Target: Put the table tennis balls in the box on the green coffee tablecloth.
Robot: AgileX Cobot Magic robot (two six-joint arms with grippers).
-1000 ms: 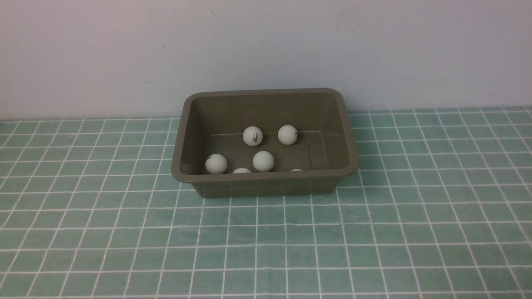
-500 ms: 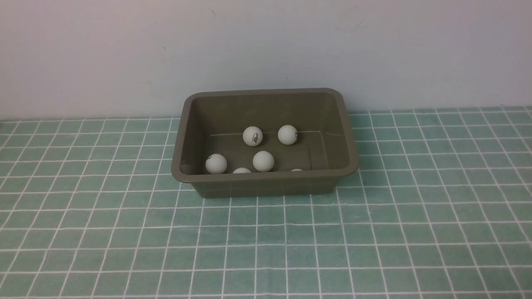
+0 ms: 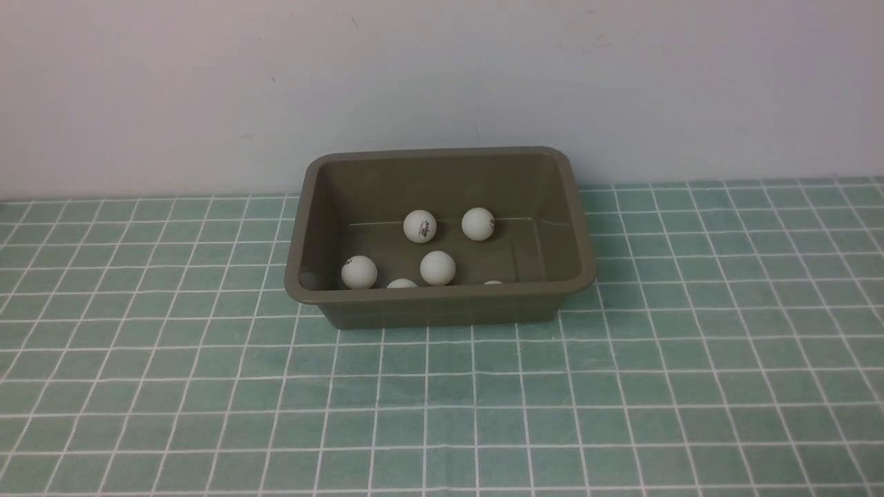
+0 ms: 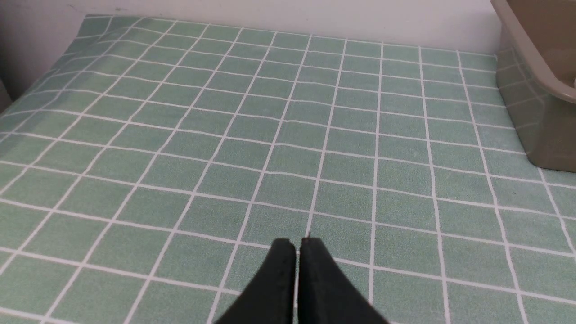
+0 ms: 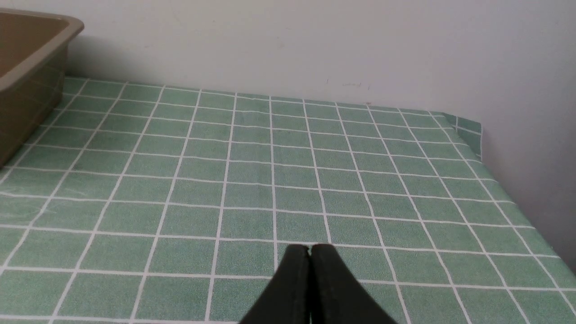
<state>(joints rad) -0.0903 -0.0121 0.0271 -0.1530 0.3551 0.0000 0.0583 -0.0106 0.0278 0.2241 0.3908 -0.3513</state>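
The olive-brown box (image 3: 442, 295) stands on the green coffee tablecloth (image 3: 442, 400) near the back wall. Several white table tennis balls lie inside it, among them one (image 3: 420, 226) beside another (image 3: 478, 223) toward the far wall and one (image 3: 438, 268) nearer the front; two are half hidden behind the near rim. Neither arm shows in the front view. My left gripper (image 4: 297, 243) is shut and empty above bare cloth, with the box (image 4: 540, 90) off to one side. My right gripper (image 5: 309, 248) is shut and empty too, the box (image 5: 27, 63) far from it.
A pale wall runs right behind the box. The cloth's far right corner (image 5: 468, 126) ends at a grey side wall, and its far left corner (image 4: 90, 22) meets the back wall.
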